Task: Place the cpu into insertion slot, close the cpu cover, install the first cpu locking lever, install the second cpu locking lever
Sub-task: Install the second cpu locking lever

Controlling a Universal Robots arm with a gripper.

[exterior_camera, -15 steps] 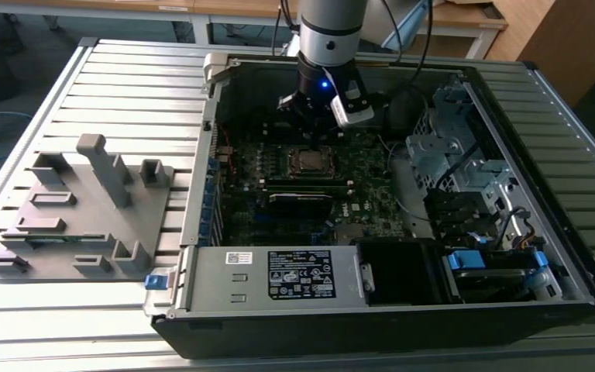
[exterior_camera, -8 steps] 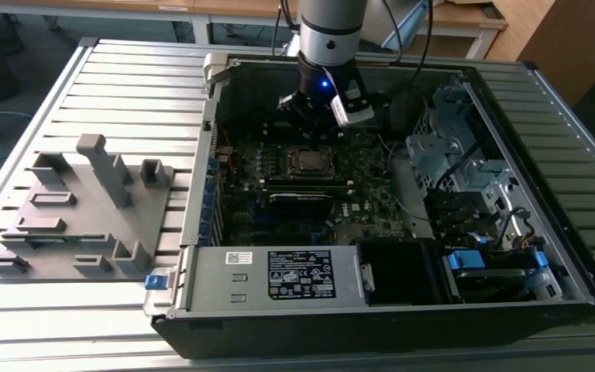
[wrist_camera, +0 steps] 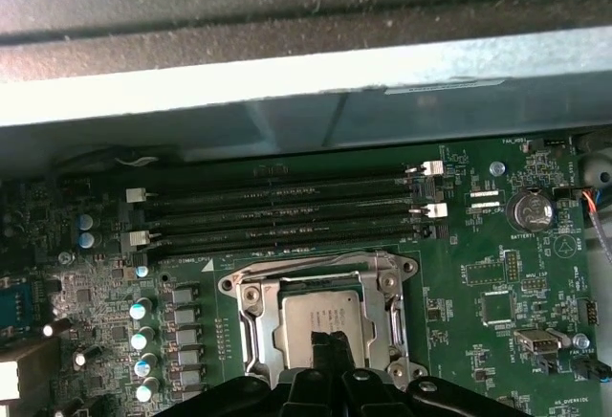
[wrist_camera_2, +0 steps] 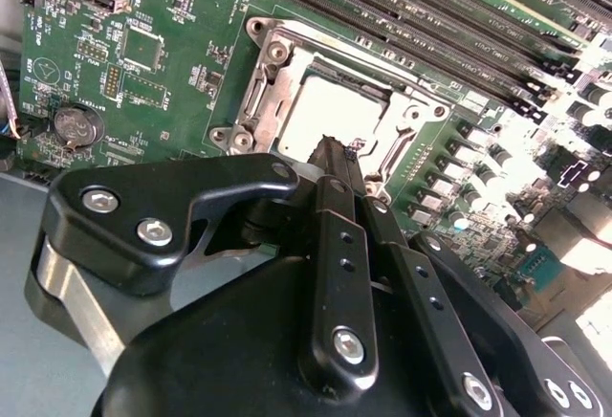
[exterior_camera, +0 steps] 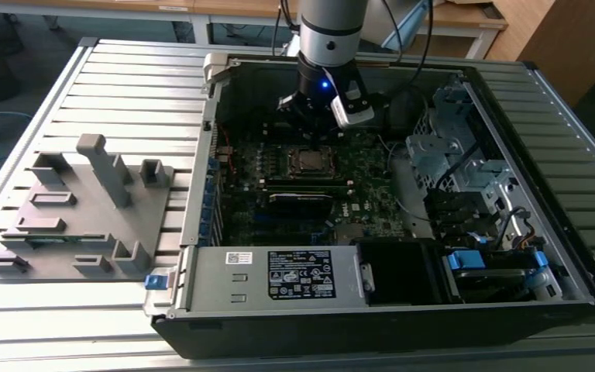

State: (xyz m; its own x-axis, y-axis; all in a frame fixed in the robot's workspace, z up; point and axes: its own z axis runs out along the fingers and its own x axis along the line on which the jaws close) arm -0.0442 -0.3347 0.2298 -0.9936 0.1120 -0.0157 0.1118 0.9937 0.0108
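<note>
The cpu (wrist_camera: 320, 314), a dull silver square, lies in the insertion slot (exterior_camera: 311, 160) on the green motherboard. The cpu cover (wrist_camera: 256, 326), a silver frame plate, lies flat around it, and the chip's top shows through its cut-out. In the second wrist view the cpu (wrist_camera_2: 325, 111) and the cover (wrist_camera_2: 271, 82) appear just beyond my black fingers. My gripper (wrist_camera_2: 331, 145) is shut with nothing between its tips, hovering over the near edge of the socket. In the exterior view the gripper (exterior_camera: 314, 132) hangs just behind the socket. I cannot tell how the locking levers sit.
The motherboard sits inside an open computer case (exterior_camera: 545, 85). Several long black memory slots (wrist_camera: 287, 211) run beside the socket. A row of capacitors (wrist_camera: 143, 326) and a coin battery (wrist_camera: 531, 208) flank it. A grey fixture (exterior_camera: 80, 209) stands on the table at the exterior view's left.
</note>
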